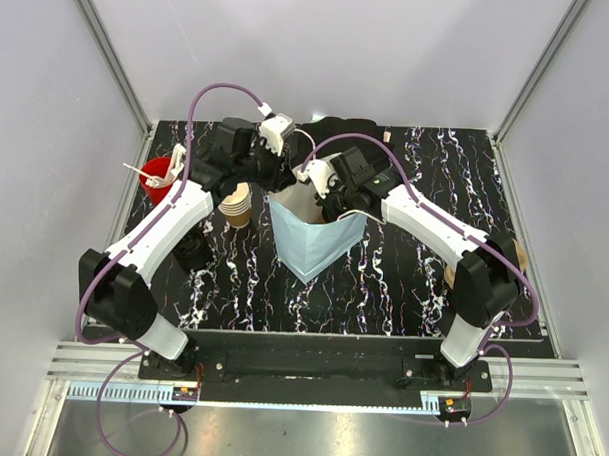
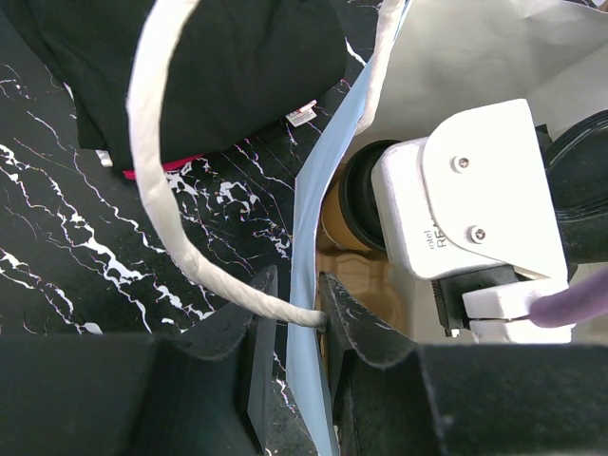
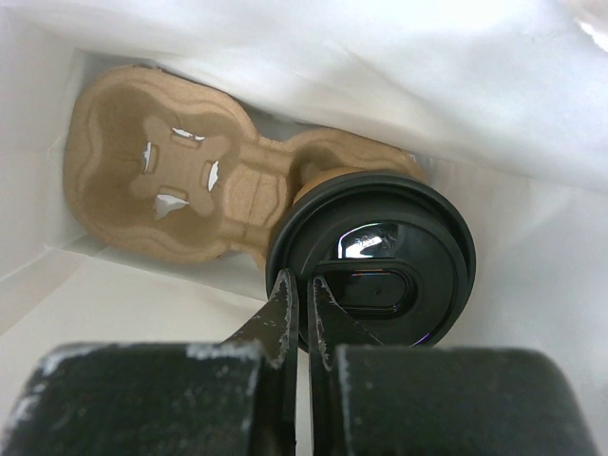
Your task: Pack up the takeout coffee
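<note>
The takeout coffee (image 3: 370, 256) stands inside the paper bag (image 1: 309, 243), seated in one pocket of a moulded brown cup carrier (image 3: 152, 171) that lies on the bag's floor; its round black lid is on and faces up, and the carrier's other pocket holds nothing; from the left wrist view a strip of the tan cup wall and the lid's edge show just inside the bag's blue wall.

The right gripper (image 3: 302, 304) reaches down into the bag; its jaws are pressed together, and their tips lie over the lid's rim on the side nearest the carrier's free pocket; whether they pinch that rim I cannot tell.

The left gripper (image 2: 296, 285) is at the bag's upper edge, part open around the thin blue wall, one finger outside the bag and one inside; the bag's white cord handle (image 2: 152, 171) loops up from between those fingers.

The bag stands upright and open on the black, white-veined tabletop (image 1: 403, 281); just beside its left side is a nested stack of tan cups (image 1: 238, 204); farther left of the bag is a red cup (image 1: 158, 173) holding white straws; beyond the bag's far side lies a black cloth-like bundle (image 2: 209, 66) with a small label.
</note>
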`<state>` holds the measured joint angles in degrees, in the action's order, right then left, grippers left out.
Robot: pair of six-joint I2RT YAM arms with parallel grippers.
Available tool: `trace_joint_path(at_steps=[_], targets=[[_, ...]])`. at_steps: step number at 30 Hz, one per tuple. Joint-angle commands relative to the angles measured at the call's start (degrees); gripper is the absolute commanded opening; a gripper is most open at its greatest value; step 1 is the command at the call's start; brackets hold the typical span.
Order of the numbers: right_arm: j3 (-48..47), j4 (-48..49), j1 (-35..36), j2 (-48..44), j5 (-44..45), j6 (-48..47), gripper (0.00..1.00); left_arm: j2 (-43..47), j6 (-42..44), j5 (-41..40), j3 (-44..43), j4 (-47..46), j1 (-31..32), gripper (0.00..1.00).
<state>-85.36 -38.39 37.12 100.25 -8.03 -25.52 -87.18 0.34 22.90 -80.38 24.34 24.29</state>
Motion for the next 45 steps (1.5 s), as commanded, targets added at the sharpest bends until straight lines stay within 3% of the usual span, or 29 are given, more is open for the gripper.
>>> trace_joint_path(at_steps=[1,45], targets=[[0.28,2.53,-0.38,-1.02,0.04,-0.67,0.00,1.92,0.10,0.31,-1.89,-1.66,0.14,0.27],[2.39,5.43,-1.44,-0.05,-1.64,-0.94,0.00,2.19,0.10,0.75,-1.62,-1.75,0.14,0.27]])
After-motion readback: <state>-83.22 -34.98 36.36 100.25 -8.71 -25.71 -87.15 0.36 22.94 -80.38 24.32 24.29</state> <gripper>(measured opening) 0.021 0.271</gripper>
